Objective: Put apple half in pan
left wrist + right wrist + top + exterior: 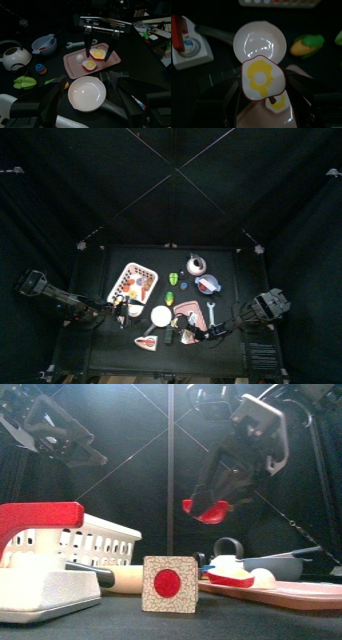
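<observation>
My right claw (pixel 263 82) is clenched on the apple half (pixel 261 75), a flat cream face with a yellow middle and a thin red skin. It hangs in the air above the smooth pink tray (pixel 72 64), at 5 o'clock from the glossy white frying pan. The front view shows only its red rounded back; the right wrist view gives the face. The grey-blue pan (pixel 43 42) is at 2 o'clock from the frying pan. My left claw (pixel 87 100) is wide open and empty over the near end of the white basket.
</observation>
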You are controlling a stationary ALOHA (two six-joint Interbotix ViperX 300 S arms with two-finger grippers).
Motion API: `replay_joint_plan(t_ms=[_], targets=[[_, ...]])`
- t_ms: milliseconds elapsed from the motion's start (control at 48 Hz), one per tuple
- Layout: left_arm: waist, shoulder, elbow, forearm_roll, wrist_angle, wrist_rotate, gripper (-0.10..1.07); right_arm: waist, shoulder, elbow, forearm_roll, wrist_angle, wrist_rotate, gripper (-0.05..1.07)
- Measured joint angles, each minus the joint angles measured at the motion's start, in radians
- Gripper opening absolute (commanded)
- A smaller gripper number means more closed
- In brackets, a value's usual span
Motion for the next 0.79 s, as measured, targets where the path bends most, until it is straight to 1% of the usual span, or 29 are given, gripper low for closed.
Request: replay_joint_plan(t_ms=[83,188,354,500,667,792], targets=[[0.000,0.002,0.000,0.000,0.000,-0.002,1.00,-0.032,0.026,-0.034,-0.034,-0.015,0.000,0.75],[-0.002,0.002,0.008,0.000,0.000,-0.003,1.00,-0.063,0.046,-0.067,-0.051,-0.057,0.000,0.75],[-0.005,0.002,0.023,0.002,0.002,-0.003,1.00,-0.084,0.074,-0.084,-0.058,-0.123,0.000,0.76],[-0.006,0.000,0.029,0.005,0.002,0.002,1.00,-0.094,0.114,-0.104,-0.043,-0.130,0.000,0.76],[-0.005,0.002,0.037,0.057,0.003,0.005,1.00,-0.110,0.144,-0.141,-0.041,-0.124,0.002,0.76],[-0.006,0.000,0.043,0.103,0.003,0.000,1.00,-0.115,0.146,-0.143,-0.038,-0.120,0.000,0.76]])
